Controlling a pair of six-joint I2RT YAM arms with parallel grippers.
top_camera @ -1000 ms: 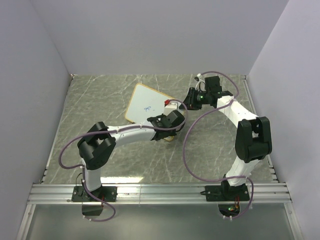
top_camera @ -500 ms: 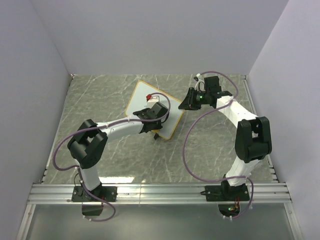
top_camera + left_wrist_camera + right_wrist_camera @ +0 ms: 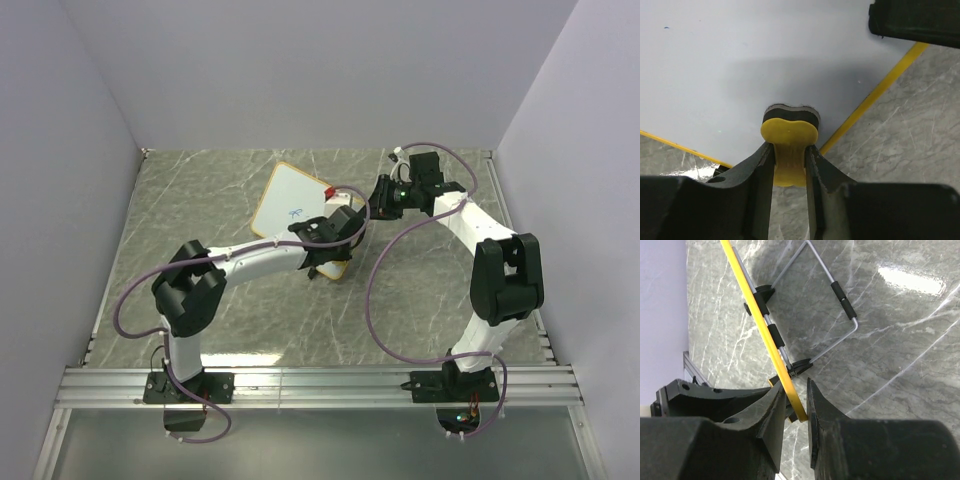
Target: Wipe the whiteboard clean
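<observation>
Left gripper [image 3: 790, 154]: jaws narrow, clamped on a yellow eraser [image 3: 789, 131]. Its dark felt face appears to meet the board surface close to the lower right edge.

The whiteboard [image 3: 288, 200] stands tilted on a wire stand [image 3: 837, 310], toward the middle of the far edge of the tabletop [image 3: 200, 300]. A blue scribble [image 3: 295, 212] shows at mid-board, apart from the eraser.

Right gripper [image 3: 796, 400]: jaws nearly closed, pinching the yellow frame [image 3: 757, 315] at the board's right side.

Recommendation: hold that brace firm and set the felt flat. Sweep leftward across the scribble with light, even pressure, so the stand does not skid.
</observation>
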